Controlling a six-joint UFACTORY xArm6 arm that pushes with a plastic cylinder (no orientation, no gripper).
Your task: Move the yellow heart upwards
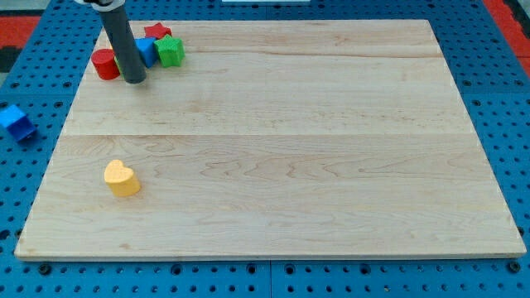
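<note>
The yellow heart [122, 178] lies on the wooden board [281, 141] near the view's lower left. My tip [134, 80] rests on the board at the view's upper left, far above the yellow heart and slightly to its right. The tip stands just right of a red cylinder [105, 64] and in front of a blue block [146, 51], whose shape the rod partly hides.
A green star-like block [171, 51] and a red star [156, 33] sit right of the rod near the board's top edge. A blue block [15, 121] lies off the board on the blue pegboard at the view's left.
</note>
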